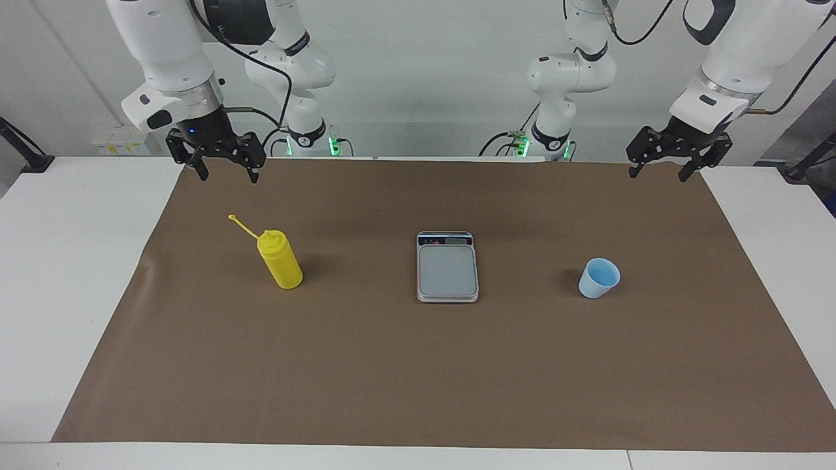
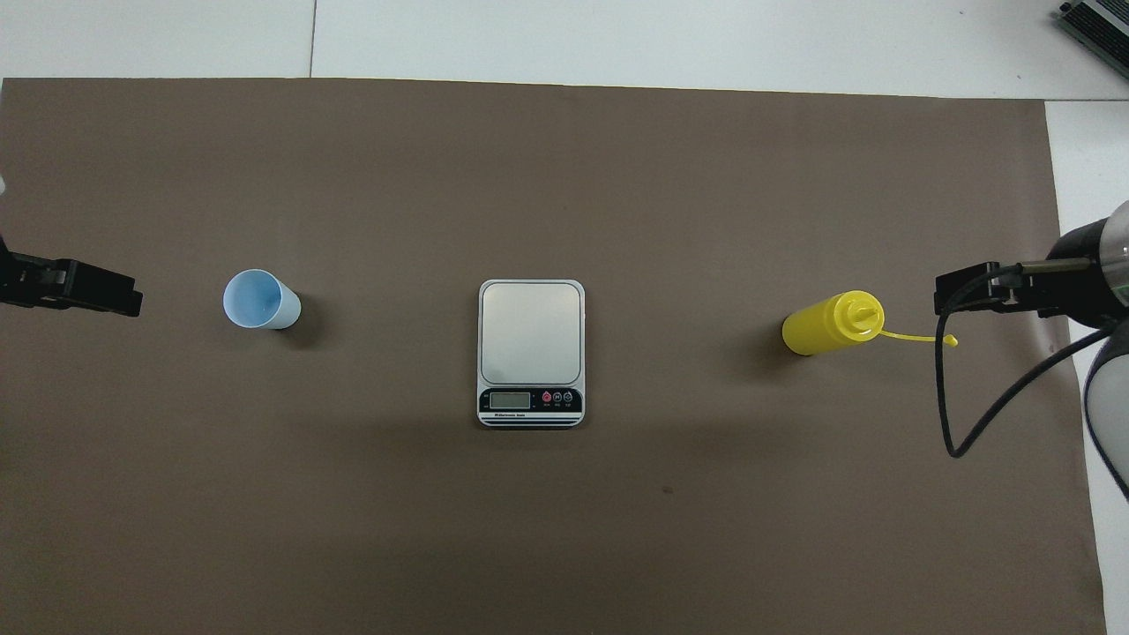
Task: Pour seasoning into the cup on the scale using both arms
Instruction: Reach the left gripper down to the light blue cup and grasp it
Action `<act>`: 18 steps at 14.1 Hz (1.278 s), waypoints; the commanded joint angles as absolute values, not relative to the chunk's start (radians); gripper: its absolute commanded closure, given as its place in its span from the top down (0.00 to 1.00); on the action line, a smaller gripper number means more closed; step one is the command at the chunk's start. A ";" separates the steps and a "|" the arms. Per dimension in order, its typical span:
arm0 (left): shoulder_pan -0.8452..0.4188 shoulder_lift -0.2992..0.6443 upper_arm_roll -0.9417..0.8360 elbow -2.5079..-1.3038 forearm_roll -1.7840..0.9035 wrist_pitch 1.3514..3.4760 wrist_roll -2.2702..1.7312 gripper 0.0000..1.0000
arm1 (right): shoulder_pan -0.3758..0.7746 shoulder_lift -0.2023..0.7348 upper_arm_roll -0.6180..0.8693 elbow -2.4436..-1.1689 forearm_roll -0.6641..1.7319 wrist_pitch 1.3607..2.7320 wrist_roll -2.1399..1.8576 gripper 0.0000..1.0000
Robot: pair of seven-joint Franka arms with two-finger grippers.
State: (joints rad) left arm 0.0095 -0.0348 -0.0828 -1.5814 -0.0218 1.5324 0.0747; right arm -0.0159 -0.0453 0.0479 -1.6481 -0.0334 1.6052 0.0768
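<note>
The yellow seasoning bottle stands upright on the brown mat toward the right arm's end, with its cap strap sticking out; it also shows in the overhead view. The scale lies flat at the mat's middle with nothing on its plate. The light blue cup stands upright and empty on the mat toward the left arm's end, apart from the scale. My right gripper hangs open and empty above the mat. My left gripper hangs open and empty likewise.
A brown mat covers most of the white table. Bare white table shows at both ends. A black cable loops down from the right arm.
</note>
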 commanded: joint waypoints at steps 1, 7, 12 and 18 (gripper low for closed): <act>0.029 -0.063 -0.095 -1.614 -0.037 1.545 0.086 1.00 | -0.023 -0.075 0.054 -1.681 -0.042 1.576 0.094 1.00; 0.032 -0.066 -0.095 -1.624 -0.037 1.552 0.084 1.00 | -0.025 -0.080 0.054 -1.681 -0.041 1.555 0.086 1.00; 0.034 -0.066 -0.095 -1.643 -0.038 1.600 0.080 1.00 | -0.028 -0.080 0.054 -1.681 -0.040 1.566 0.061 1.00; 0.051 -0.021 -0.094 -1.771 -0.045 1.805 0.077 1.00 | -0.029 -0.078 0.054 -1.683 -0.037 1.571 0.046 1.00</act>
